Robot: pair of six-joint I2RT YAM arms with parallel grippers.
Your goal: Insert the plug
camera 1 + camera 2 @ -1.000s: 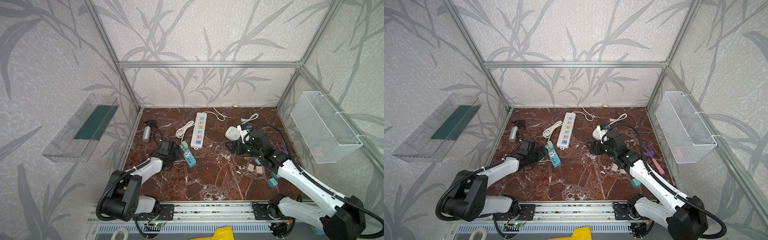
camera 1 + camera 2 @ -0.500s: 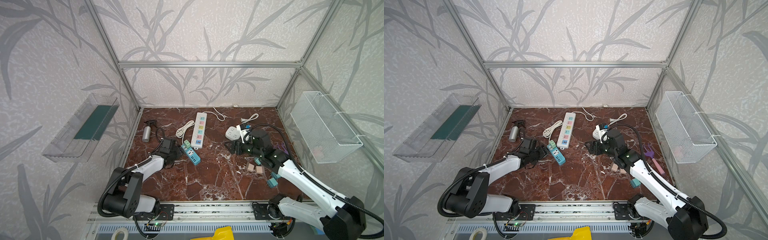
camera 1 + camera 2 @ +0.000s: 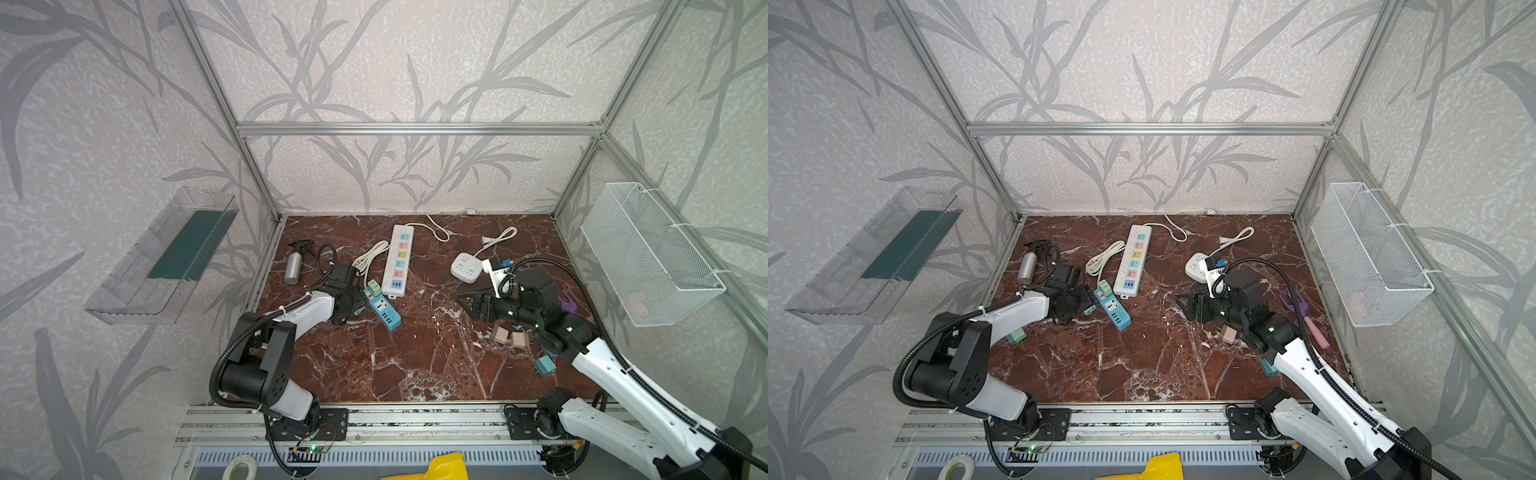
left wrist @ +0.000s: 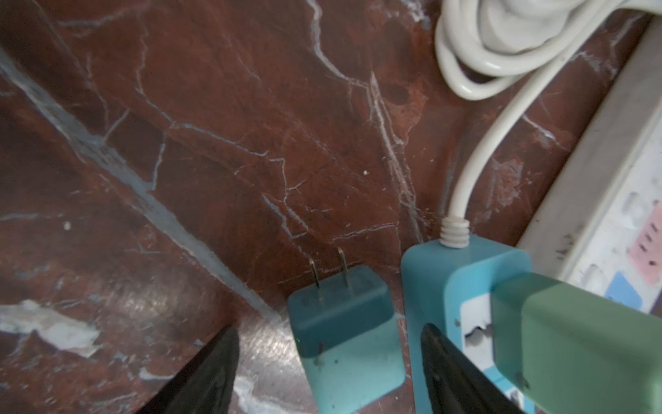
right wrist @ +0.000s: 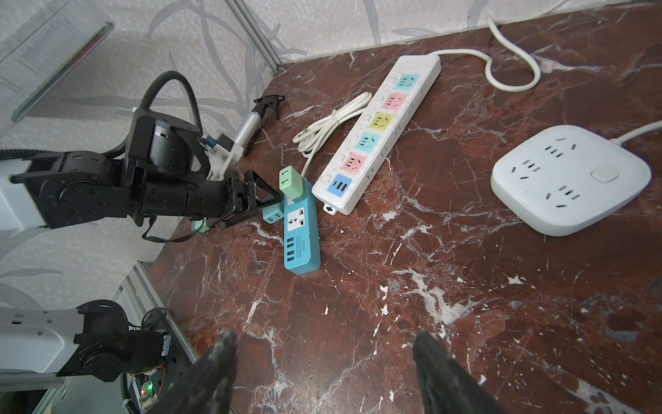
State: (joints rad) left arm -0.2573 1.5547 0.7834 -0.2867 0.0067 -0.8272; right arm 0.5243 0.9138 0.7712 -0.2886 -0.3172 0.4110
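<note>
A teal plug lies on the marble floor, its two prongs pointing away from my left gripper. That gripper is open and straddles the plug, with a wide gap at one finger and a narrow one at the other. Right beside it lies the blue power strip, with a green plug seated in its end socket. In the right wrist view the teal plug sits between the left gripper's fingers, against the blue strip. My right gripper hovers open and empty over bare marble at mid-right.
A long white power strip with coloured sockets and a coiled white cable lie just behind the blue strip. A white square socket block, a spray bottle, two beige plugs, another teal plug and a purple tool also lie about.
The left gripper's jaws have narrowed around the teal plug, and its arm has edged toward the blue strip. The right arm has shifted a little to the right and toward the front.
</note>
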